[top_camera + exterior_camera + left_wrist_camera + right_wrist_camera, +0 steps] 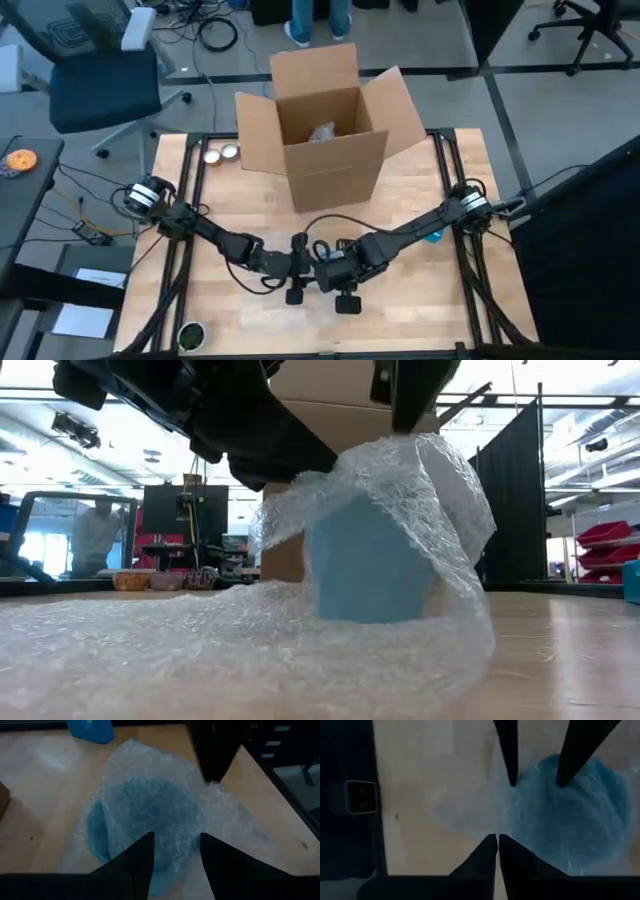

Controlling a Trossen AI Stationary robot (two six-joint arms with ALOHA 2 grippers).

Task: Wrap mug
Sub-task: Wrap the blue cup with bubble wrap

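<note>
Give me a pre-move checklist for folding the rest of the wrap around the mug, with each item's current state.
1. Blue mug standing on the table: ok.
2. Bubble wrap draped over the mug: ok; the near side looks uncovered.
3. Left gripper open above the wrap: ok.
4. Right gripper shut; whether it pinches wrap: cannot tell.
5. Cardboard box open behind the work area: ok.
6. Loose wrap spread flat in front: ok.

High view: down at an angle over the whole light wooden table (420, 200). Low view: tabletop level, close to the blue bubble-wrapped mug (372, 565). Both wrist views look down on that mug.
</note>
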